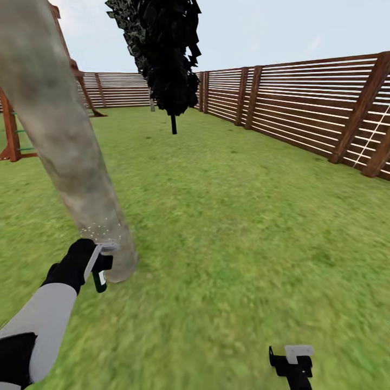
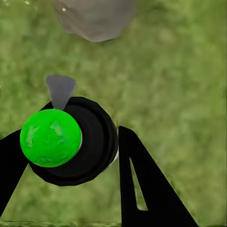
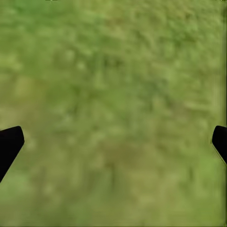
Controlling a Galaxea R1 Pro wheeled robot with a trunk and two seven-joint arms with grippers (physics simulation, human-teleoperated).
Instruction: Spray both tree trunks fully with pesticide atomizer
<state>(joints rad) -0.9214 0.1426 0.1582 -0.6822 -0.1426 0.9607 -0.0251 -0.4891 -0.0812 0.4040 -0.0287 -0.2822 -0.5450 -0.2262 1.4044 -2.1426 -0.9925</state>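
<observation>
At the left of the head view, a thick, pale grey-brown mottled tree trunk (image 1: 65, 146) leans from the upper left corner down to the green lawn (image 1: 233, 227). Fine white specks of pesticide (image 1: 97, 230) dot its flared base. Just beside that base, at lower left, the left gripper (image 1: 97, 265) is clamped on the small dark spray bottle with a pale label, the pesticide atomizer (image 1: 99, 277).

The left wrist view adds what the head view lacks: the atomizer (image 2: 71, 142) seen end on, a black round body with a bright green cap, pinched between two black fingers (image 2: 137, 179), the trunk's base (image 2: 94, 19) close ahead.

At upper centre stands a near-black narrow tree (image 1: 162, 54). A reddish-brown slatted wooden fence (image 1: 303, 103) crosses the upper right.

At lower right, the right gripper (image 1: 292, 363) hangs over grass; its wrist view shows the fingertips (image 3: 9, 142) spread wide apart.
</observation>
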